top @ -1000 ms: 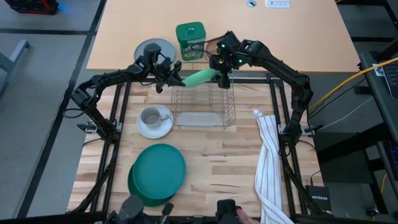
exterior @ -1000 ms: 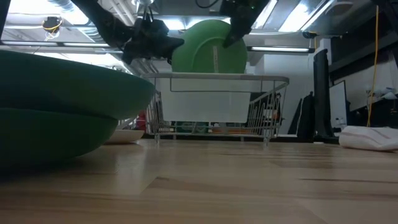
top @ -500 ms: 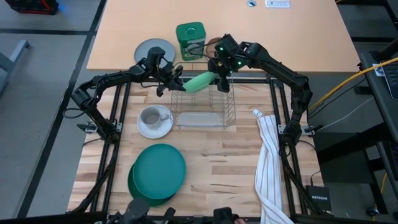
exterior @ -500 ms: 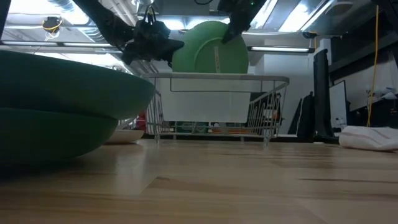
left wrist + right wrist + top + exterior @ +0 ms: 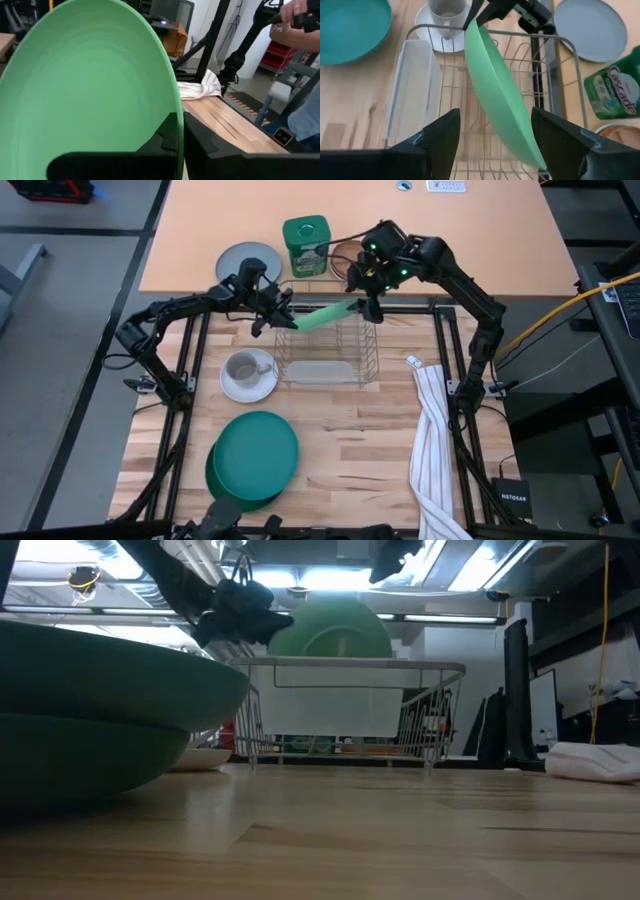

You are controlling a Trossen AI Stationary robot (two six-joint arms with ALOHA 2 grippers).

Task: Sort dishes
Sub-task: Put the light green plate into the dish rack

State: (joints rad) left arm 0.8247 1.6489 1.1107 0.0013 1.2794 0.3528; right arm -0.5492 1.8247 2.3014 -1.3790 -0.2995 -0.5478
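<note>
High view first: the left gripper (image 5: 283, 317) is clamped shut on the rim of the light green plate (image 5: 325, 314), holding it on edge and tilted over the back of the wire dish rack (image 5: 325, 350). From the right wrist view you can see the plate (image 5: 502, 97) leaning at a slant above the rack wires, pinched at its far edge. The right gripper (image 5: 368, 292) sits just above the plate's other end with its fingers spread wide apart, not touching it.

Further out, the grey mug (image 5: 241, 367) sits on its white saucer (image 5: 249, 380) just left of the rack. Nearer the front edge, a teal plate (image 5: 256, 456) is stacked on a dark green plate (image 5: 222, 480). A striped towel (image 5: 435, 442) lies well off to the right, and a green detergent tub (image 5: 305, 246) stands behind the rack.
</note>
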